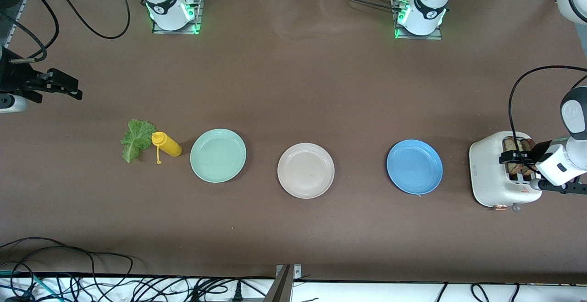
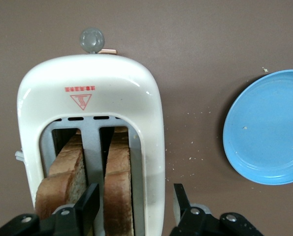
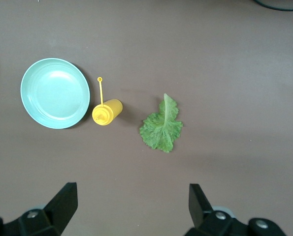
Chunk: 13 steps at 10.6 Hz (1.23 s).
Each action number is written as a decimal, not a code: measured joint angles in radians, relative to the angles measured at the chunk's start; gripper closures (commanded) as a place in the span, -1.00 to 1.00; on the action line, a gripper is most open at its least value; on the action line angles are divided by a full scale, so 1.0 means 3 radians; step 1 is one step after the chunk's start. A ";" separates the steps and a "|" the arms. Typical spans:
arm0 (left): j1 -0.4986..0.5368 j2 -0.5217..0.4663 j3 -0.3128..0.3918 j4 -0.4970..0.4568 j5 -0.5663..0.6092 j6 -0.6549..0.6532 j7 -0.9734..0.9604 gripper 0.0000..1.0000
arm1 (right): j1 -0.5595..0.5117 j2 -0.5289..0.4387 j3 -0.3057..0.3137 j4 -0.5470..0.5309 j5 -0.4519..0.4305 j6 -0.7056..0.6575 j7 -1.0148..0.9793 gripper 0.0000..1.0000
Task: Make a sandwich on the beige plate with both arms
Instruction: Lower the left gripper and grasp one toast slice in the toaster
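Two hands gaping: left hand [image 2: 134,204] astride toaster [image 2: 92,98] slice [image 2: 117,191]; right hand [image 3: 131,204] waits over bare table [image 3: 235,59].

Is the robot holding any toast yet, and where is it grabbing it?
Not yet. The left gripper is over the toaster, its fingers open around one bread slice, not pinching it. The right gripper waits open above the table near the lettuce.

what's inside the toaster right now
Two bread slices stand upright in the white toaster, one per slot, the left gripper straddling one. Their lower parts are hidden in the slots.
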<state>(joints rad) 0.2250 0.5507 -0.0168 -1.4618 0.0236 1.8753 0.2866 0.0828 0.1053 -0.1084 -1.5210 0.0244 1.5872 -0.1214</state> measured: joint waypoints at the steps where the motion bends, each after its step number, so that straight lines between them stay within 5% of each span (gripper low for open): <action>1: 0.0009 0.0000 0.0000 0.0000 0.0000 0.0000 0.0029 1.00 | 0.0000 0.0000 0.0000 0.0000 0.0000 0.0000 0.0000 -1.00; 9: 0.0026 -0.0004 0.0001 0.0033 0.0000 0.0014 0.0248 1.00 | -0.0001 0.0000 0.0000 0.0000 0.0000 0.0000 0.0000 -1.00; 13: 0.0010 -0.0007 -0.0011 0.0323 -0.0001 -0.0190 0.0248 1.00 | -0.0001 0.0000 -0.0001 0.0000 0.0000 -0.0001 0.0000 -1.00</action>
<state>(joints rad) 0.2282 0.5485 -0.0202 -1.3648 0.0234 1.8182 0.3609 0.0825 0.1054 -0.1086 -1.5210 0.0244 1.5870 -0.1214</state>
